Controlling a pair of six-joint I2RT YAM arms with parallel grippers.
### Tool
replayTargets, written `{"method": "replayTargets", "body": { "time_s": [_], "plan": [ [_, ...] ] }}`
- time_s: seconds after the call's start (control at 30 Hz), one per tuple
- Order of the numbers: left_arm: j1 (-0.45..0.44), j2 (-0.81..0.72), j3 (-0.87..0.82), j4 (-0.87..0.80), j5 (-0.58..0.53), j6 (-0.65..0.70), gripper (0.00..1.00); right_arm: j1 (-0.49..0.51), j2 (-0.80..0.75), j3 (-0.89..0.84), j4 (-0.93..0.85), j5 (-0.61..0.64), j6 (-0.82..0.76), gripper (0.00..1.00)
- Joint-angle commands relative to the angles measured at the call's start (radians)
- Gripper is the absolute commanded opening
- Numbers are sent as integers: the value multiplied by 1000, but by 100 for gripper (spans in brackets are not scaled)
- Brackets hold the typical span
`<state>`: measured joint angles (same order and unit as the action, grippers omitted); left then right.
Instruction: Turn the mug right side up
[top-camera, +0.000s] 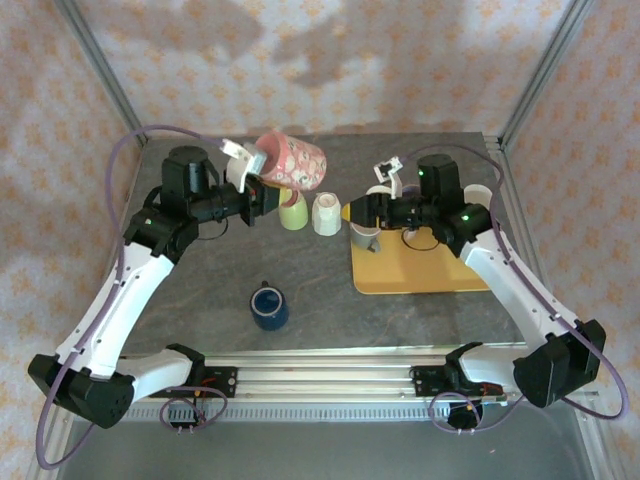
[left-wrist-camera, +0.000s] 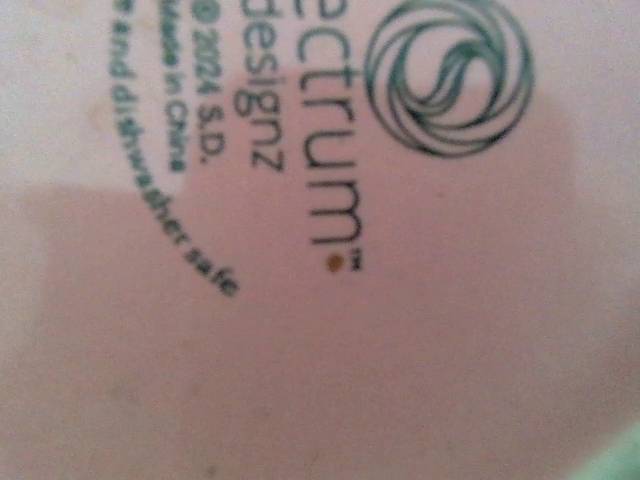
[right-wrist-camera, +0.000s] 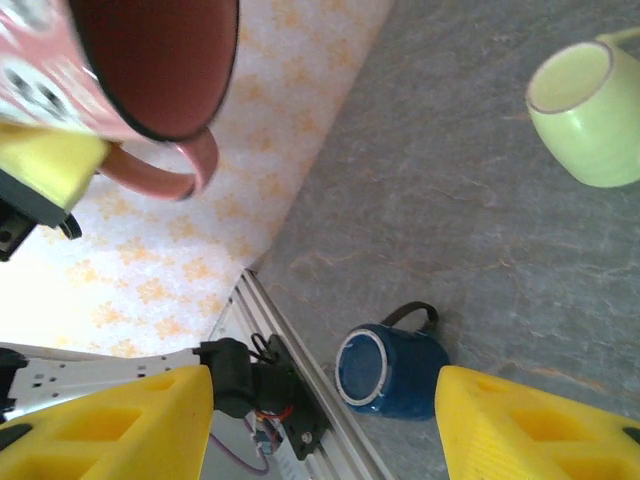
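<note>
A pink flowered mug (top-camera: 295, 162) hangs in the air over the back left of the table. It lies on its side with its mouth turned toward the right arm. My left gripper (top-camera: 266, 190) is shut on it near the handle. The left wrist view has the mug's pale printed base (left-wrist-camera: 320, 300) right up against the lens. In the right wrist view the mug's dark red inside (right-wrist-camera: 150, 60) and handle are at the upper left, with a yellow pad of the left gripper against its wall. My right gripper (top-camera: 352, 213) (right-wrist-camera: 325, 390) stands open, holding nothing, a short way right of the mug.
A pale green mug (top-camera: 293, 211) (right-wrist-camera: 590, 110) stands upright and a white mug (top-camera: 326, 213) upside down below the held mug. A blue mug (top-camera: 268, 306) (right-wrist-camera: 390, 365) sits near the front rail. A yellow tray (top-camera: 420, 272) at the right carries a pale mug (top-camera: 365, 237).
</note>
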<state>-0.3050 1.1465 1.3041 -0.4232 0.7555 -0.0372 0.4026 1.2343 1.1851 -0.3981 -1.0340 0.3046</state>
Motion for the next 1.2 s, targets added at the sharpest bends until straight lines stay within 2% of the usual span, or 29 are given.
{"method": "replayTargets", "body": {
  "time_s": [0.0, 0.23, 0.37, 0.53, 0.83, 0.97, 1.17],
  "plan": [
    [6, -36, 53, 229, 2, -269, 0, -5, -27, 46, 110, -52, 67, 61],
    [6, -31, 41, 441, -36, -535, 0, -5, -38, 41, 258, -80, 194, 62],
    [5, -24, 37, 510, -39, -610, 0, 4, -33, 29, 364, -80, 276, 64],
    [3, -31, 38, 542, -39, -638, 0, 30, -8, 40, 470, -72, 367, 66],
    [1, -15, 58, 541, -23, -651, 0, 98, 35, 85, 554, -26, 452, 66],
    [2, -11, 57, 560, -19, -669, 0, 109, 53, 77, 670, -1, 567, 64],
    [-5, -4, 52, 582, -16, -697, 0, 127, 80, 94, 740, 40, 647, 60]
  ]
}}
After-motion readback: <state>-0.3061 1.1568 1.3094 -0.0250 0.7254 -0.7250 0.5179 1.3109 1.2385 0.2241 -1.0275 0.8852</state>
